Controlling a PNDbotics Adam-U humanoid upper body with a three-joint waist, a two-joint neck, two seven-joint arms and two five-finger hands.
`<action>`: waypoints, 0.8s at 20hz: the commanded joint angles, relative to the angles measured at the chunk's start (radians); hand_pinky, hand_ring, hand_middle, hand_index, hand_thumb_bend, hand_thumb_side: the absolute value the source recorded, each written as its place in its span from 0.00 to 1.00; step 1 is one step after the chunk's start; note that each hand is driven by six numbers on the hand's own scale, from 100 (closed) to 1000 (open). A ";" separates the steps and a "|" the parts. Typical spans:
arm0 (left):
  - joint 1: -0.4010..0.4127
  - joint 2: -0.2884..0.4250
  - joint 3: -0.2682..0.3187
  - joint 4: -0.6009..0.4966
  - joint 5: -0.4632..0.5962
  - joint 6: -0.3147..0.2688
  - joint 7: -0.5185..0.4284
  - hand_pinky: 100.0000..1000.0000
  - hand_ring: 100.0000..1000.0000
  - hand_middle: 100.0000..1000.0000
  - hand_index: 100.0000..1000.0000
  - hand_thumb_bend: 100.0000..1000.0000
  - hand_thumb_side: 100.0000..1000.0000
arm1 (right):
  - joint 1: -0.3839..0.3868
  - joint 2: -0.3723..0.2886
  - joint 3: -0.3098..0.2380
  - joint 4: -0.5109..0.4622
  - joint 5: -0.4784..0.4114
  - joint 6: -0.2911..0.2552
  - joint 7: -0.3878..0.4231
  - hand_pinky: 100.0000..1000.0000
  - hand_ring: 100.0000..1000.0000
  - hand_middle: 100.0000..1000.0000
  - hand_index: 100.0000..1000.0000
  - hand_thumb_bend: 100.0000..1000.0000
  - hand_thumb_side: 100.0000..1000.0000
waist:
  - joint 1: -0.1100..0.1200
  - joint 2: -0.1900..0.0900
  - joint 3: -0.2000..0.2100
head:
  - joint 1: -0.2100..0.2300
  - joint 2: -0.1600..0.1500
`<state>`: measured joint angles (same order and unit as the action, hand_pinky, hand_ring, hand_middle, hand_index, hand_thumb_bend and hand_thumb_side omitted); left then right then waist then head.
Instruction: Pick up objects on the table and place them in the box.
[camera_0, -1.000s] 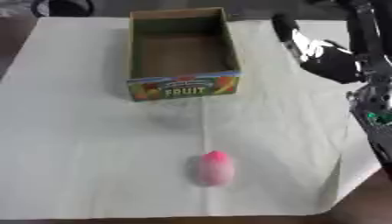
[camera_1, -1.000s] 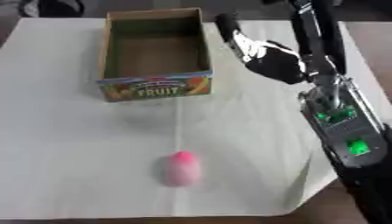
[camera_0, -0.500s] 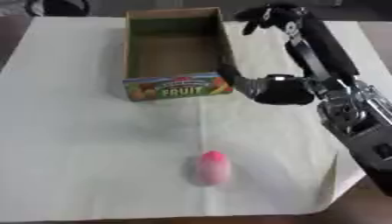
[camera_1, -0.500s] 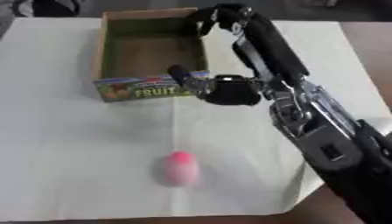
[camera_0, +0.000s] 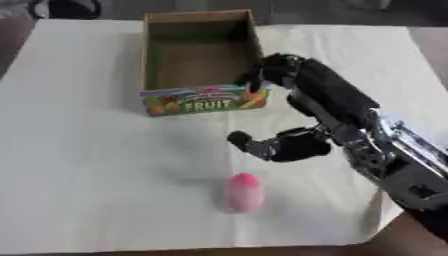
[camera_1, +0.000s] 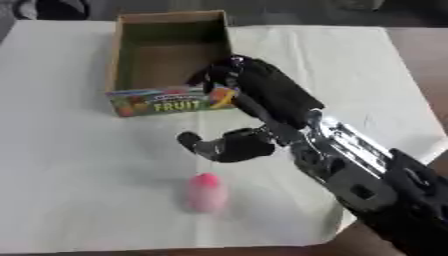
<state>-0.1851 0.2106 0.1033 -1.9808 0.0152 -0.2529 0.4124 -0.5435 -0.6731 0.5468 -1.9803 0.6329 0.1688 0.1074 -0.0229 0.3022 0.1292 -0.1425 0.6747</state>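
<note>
Right robot hand hovering over the counter, thumb out, fingers partly curled, holding nothing. Pink egg-shaped object just below and slightly left of it, apart, upright on the white cloth. Open cardboard fruit box beyond it, front wall near the fingertips. Bare cloth to its left; cloth's front edge not far in front of the pink object.
</note>
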 joint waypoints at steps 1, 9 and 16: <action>-0.006 0.019 0.006 -0.019 -0.003 0.002 0.000 0.57 0.56 0.55 0.75 0.00 0.63 | 0.009 -0.003 -0.003 -0.020 0.039 -0.001 0.049 0.71 0.78 0.51 0.77 0.38 0.39 | 0.003 -0.020 -0.001 | 0.003 -0.008; -0.005 0.020 0.006 -0.019 -0.003 0.002 0.000 0.57 0.56 0.55 0.75 0.00 0.63 | 0.045 0.008 0.022 -0.020 0.031 -0.059 0.179 0.72 0.80 0.53 0.80 0.38 0.35 | 0.002 -0.022 -0.002 | 0.003 -0.006; -0.005 0.021 0.006 -0.019 -0.002 0.002 0.000 0.57 0.56 0.55 0.74 0.00 0.63 | 0.053 0.017 0.017 -0.020 0.024 -0.071 0.295 0.72 0.81 0.53 0.81 0.38 0.37 | 0.002 -0.025 -0.003 | 0.004 -0.007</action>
<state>-0.1851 0.2108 0.1033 -1.9808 0.0152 -0.2526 0.4122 -0.4827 -0.6511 0.5784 -1.9803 0.6583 0.1014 0.3826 -0.0229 0.2962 0.1276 -0.1420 0.6740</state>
